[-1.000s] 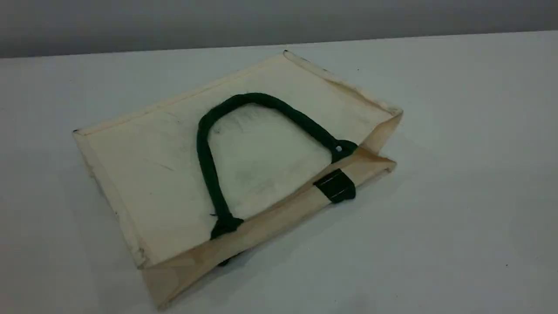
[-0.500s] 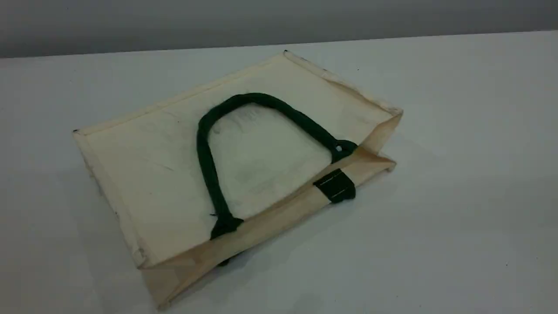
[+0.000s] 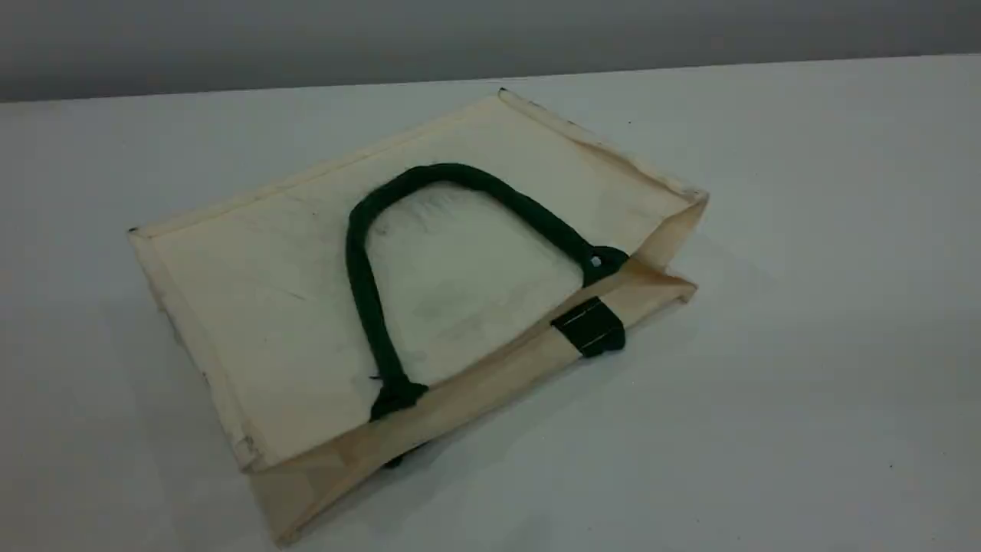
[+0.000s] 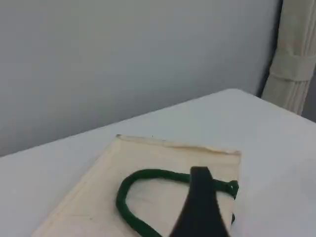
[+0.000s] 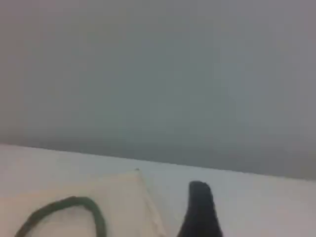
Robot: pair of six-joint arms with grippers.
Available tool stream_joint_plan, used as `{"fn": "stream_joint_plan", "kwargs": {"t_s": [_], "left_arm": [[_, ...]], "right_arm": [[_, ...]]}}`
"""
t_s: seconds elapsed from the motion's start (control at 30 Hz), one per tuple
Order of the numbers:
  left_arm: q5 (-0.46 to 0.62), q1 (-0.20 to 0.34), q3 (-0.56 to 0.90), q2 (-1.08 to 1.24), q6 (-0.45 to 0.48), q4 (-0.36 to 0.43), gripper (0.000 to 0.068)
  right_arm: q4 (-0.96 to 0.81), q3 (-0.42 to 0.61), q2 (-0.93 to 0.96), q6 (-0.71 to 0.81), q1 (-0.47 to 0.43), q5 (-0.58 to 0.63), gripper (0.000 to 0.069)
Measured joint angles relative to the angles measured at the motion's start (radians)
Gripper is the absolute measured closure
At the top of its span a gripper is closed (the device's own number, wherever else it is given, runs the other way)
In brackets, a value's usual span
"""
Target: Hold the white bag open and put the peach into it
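Left claw (image 4: 199, 200) is shut, fingertips together. Right claw (image 5: 199, 205) shows one fingertip, and I cannot tell its state. The bag (image 3: 260, 307) lies flat on the table (image 3: 805, 345), green handle (image 3: 359, 268) on top.

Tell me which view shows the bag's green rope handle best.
Scene view: the whole handle loop lies in sharp view on the white bag, both ends visible. Left wrist view shows part of it, but the left tool's fingertip covers its right part. Right wrist view is blurry and cuts the loop at the bottom edge.
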Motion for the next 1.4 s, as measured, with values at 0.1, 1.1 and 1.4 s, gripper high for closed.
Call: {"fn": "stream_joint_plan", "kwargs": {"t_s": [0.1, 1.1, 1.4], "left_arm": [[0.008, 0.0, 0.0, 0.0, 0.0, 0.0, 0.0174], [0.182, 0.003, 0.0, 0.0, 0.027, 0.002, 0.0174], [0.251, 0.003, 0.0, 0.0, 0.03, 0.035, 0.0174]], "right_arm": [[0.0, 0.014, 0.0, -0.004, 0.0, -0.029, 0.0205], [-0.005, 0.024, 0.0, -0.069, 0.0, -0.045, 0.0173], [-0.008, 0.024, 0.0, -0.169, 0.0, 0.036, 0.0173]]}}
